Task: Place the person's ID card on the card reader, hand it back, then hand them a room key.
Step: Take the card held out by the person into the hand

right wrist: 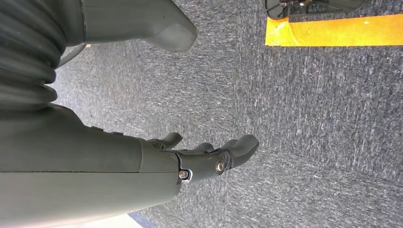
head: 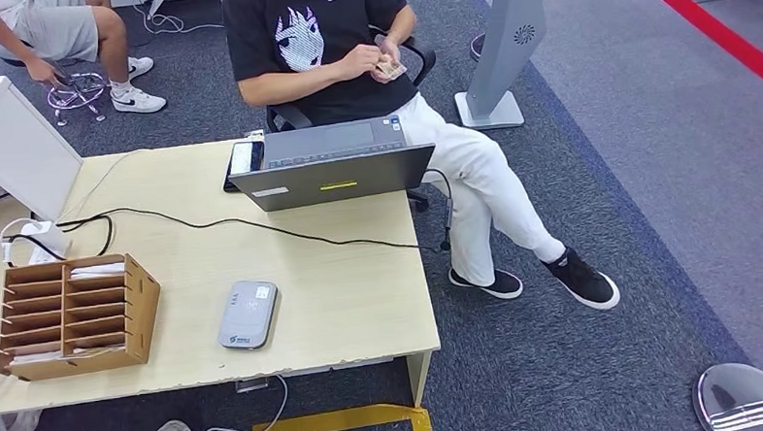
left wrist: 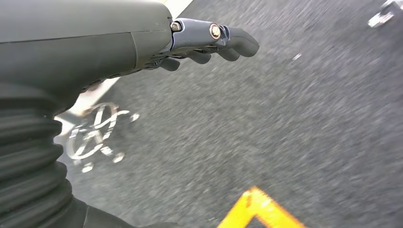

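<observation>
Resting on the desk, card reader (head: pixel 247 316).

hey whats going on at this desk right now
A seated person behind the laptop is handling something small in their hands; it is too small to tell what. The grey card reader lies bare on the table, beside the wooden slotted rack. The robot's left hand and right hand hang over the carpet, holding nothing, so the card handover hasn't started.
</observation>
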Motion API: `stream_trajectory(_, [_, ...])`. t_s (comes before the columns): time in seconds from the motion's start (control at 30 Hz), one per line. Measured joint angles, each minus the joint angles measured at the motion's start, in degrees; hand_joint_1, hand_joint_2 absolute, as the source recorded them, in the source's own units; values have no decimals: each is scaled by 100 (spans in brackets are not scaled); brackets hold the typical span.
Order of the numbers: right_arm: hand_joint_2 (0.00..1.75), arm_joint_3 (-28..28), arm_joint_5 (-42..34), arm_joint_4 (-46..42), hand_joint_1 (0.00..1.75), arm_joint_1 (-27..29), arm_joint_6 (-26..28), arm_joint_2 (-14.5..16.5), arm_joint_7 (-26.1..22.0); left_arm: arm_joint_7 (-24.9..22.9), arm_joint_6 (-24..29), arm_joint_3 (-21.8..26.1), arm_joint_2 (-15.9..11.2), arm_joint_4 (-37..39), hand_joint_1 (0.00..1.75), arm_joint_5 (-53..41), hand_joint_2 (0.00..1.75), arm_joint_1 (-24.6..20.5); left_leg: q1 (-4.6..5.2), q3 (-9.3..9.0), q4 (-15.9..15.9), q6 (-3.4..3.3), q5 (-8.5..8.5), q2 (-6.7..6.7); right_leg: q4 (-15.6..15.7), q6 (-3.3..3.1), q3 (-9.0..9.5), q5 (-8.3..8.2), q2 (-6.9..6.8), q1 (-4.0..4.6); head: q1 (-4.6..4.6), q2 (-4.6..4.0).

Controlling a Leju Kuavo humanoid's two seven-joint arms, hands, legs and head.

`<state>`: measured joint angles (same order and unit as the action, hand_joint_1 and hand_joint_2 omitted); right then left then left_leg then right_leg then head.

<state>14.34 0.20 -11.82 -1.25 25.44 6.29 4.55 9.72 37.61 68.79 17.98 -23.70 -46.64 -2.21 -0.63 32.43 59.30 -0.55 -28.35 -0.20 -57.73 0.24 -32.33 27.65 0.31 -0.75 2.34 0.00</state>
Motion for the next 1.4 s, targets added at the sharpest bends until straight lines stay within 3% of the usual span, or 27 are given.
stream_trajectory(0.23, [175,0,-13,19,0,-2,20,24,-98,1121,54,452,74,-294,0,-211,175,-94,0,1,0,0,0,0,0,0,0,0,0,0,1,0])
stream_trajectory(0.47, [175,-19,-65,50,0,-4,26,68,-234,2433,157,375,138,-878,0,71,175,-75,0,1,0,0,0,0,0,0,0,0,-1,0,-1,0])
stream_trajectory(0.6, [175,-22,-81,74,0,-6,26,81,-288,2945,199,283,171,-1128,0,289,175,-52,0,1,0,0,0,-1,0,0,0,0,-1,0,0,0])
stream_trajectory(1.4, [175,-76,-77,122,0,-5,67,115,-392,3054,215,-1594,187,-2264,0,1542,175,646,0,2,0,0,0,-1,0,0,1,0,-1,0,1,0])
